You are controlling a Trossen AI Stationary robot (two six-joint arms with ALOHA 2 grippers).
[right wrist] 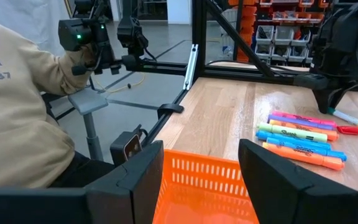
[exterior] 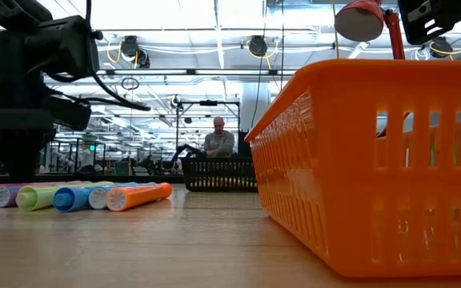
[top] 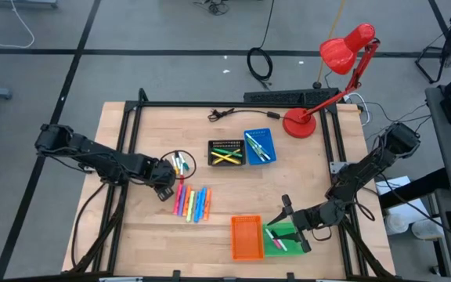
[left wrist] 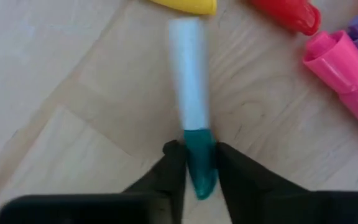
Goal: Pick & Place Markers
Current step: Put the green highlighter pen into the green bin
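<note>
Several bright markers lie side by side in a row on the table, also in the low view and the right wrist view. A few more markers lie by my left gripper, which is shut on a white-bodied, green-capped marker. My right gripper hovers open over the green tray, which holds white-bodied markers. Its open fingers frame the orange tray. My left gripper pinches the marker's green cap end between its two fingers. It comes slanting down from the table's left side, and the white body points straight away from the fingers. Whether the marker is lifted off the wood, I cannot tell.
A black tray and a blue tray with markers sit mid-table. An orange tray stands at the near edge beside the green one. A red desk lamp stands at the far right corner. A person in a beige top sits off the table's near side.
</note>
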